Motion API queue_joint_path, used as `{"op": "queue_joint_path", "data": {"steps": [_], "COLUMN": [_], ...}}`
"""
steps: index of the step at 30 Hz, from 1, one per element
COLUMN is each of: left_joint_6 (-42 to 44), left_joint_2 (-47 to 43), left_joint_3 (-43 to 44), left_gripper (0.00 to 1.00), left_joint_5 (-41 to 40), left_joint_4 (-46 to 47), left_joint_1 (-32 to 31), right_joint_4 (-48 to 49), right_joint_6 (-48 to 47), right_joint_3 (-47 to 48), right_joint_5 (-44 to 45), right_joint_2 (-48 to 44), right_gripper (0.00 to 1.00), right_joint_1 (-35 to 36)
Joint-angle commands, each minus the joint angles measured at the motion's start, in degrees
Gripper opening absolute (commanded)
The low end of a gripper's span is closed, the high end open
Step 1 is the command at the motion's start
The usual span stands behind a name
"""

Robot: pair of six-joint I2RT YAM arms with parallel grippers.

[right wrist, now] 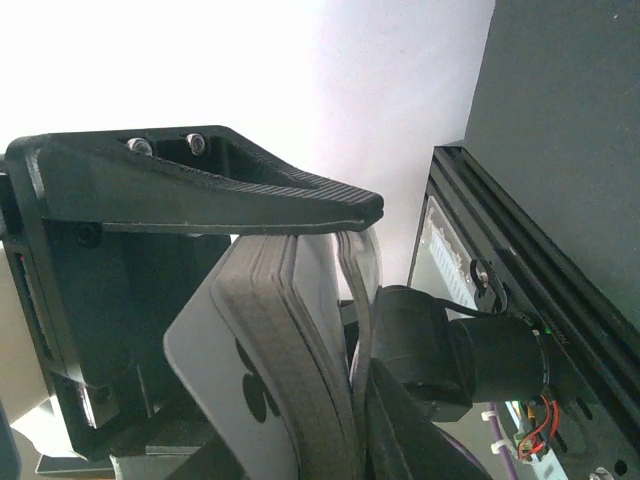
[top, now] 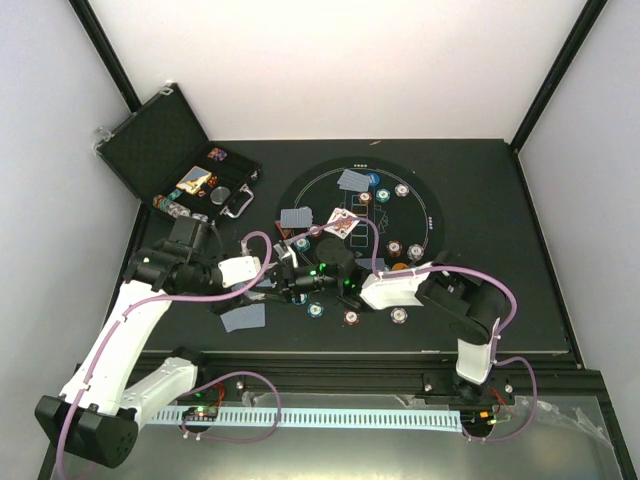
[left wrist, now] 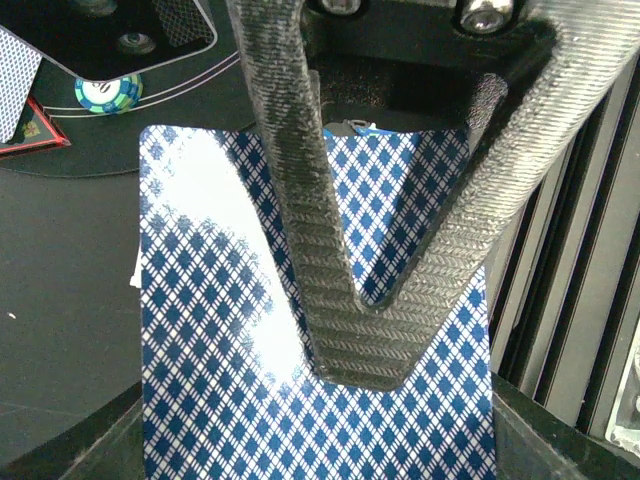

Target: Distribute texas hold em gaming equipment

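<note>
Risk here lies with the deck of cards (right wrist: 290,370). The right claw (right wrist: 365,300) is clamped on it between the two arms, above the surface (top: 520,300), and the stack looks a little fanned. The left claw (left wrist: 365,365), fingers together, sits on a blue-backed card (left wrist: 210,380); I cannot tell if it pinches it. A pull may drag several cards or spill the stack.

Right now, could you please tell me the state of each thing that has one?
case: open, lid tipped back.
deck: one stack, clamped.
right gripper: shut on deck.
card: back up.
left gripper: shut, tips over card.
loose card: back up, lying flat.
</note>
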Motion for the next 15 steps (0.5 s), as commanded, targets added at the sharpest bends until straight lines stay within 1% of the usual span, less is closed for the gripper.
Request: {"op": "queue_joint_path", "data": {"steps": [1, 4, 5, 8, 11, 15], "left_joint_6": [0.3, 0.2, 0.2, 0.3, 0.3, 0.4], "left_joint_2": [-0.4, -0.2, -0.1, -0.2, -0.1, -0.4], "left_joint_3": [1.5, 1.5, 1.5, 1.5, 1.4, 1.4], "left_gripper": [0.01, 0.01, 0.02, 0.02, 0.02, 0.02], "left_joint_5": [1.1, 1.2, 1.2, 1.2, 1.2, 1.1], "left_joint_4": [0.6, 0.7, 0.7, 0.6, 0.7, 0.5], "left_joint_1": [0.0, 0.0, 0.0, 0.0, 0.0, 0.0], "right_joint_4": [6.5, 4.3, 3.7, 3.4, 2.8, -4.6], "right_joint_6": [0.6, -0.7, -1.1, -1.2, -1.6, -6.2], "right_joint_3": [0.5, 1.1, 1.3, 1.6, 2.4, 4.7], "right_joint_5": [-0.4, -0.5, -0.5, -0.8, -1.2, -1.6], "right_joint_2": [-1.2, -1.7, -1.7, -1.2, -0.6, -0.8], "right_gripper": [0.14, 0.14, 0.16, 0.33, 0.44, 0.51], "right_joint_1": [0.4, 0.4, 0.4, 0.4, 0.4, 0.3]}}
